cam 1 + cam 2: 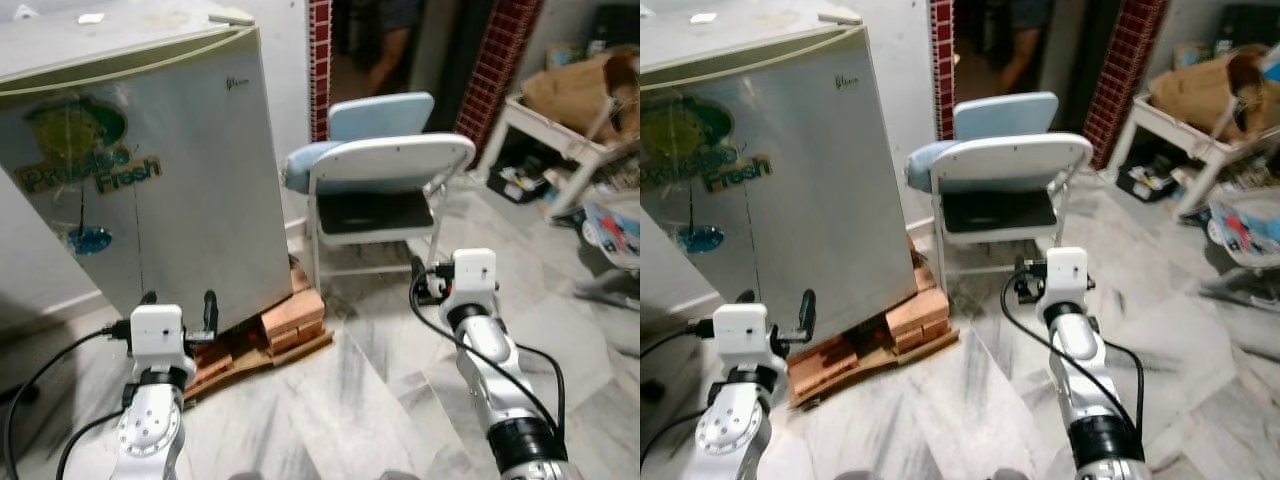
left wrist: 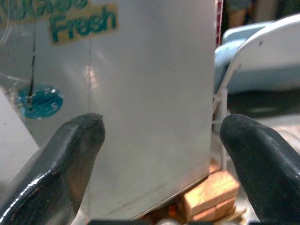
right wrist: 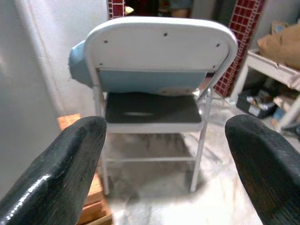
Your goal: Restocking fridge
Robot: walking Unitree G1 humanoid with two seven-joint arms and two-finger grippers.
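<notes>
A small silver-grey single-door fridge (image 1: 150, 170) stands closed at the robot's left front, raised on a low stack of reddish-brown bricks and wooden boards (image 1: 270, 335) laid on the grey-veined marble floor (image 1: 380, 400). Its door carries one large green and yellow sticker (image 1: 85, 150) whose lower word reads "Fresh"; the word above it is too blurred to make out with certainty. Below that sits one small round blue sticker (image 1: 88, 240), and a tiny script mark (image 1: 235, 82) near the door's top right corner is not legible. On the fridge top lie three small pale flat things, one (image 1: 90, 18) towards the left, one near the middle and one (image 1: 232, 16) at the right edge.

Right of the fridge is one white metal folding chair with a dark seat (image 1: 385, 190), its back toward the robot, and behind it a light blue padded chair (image 1: 375, 120). Two columns of red tile (image 1: 320, 60) frame a dark doorway where part of a person (image 1: 385, 45) stands. Far right, a white tabletop (image 1: 560, 135) holds a brown paper bag (image 1: 580, 90).

The left gripper (image 2: 161, 136) hovers low before the fridge door, its two black fingers spread wide with nothing between them. The right gripper (image 3: 164, 140) faces the folding chair, likewise wide apart and carrying nothing.
</notes>
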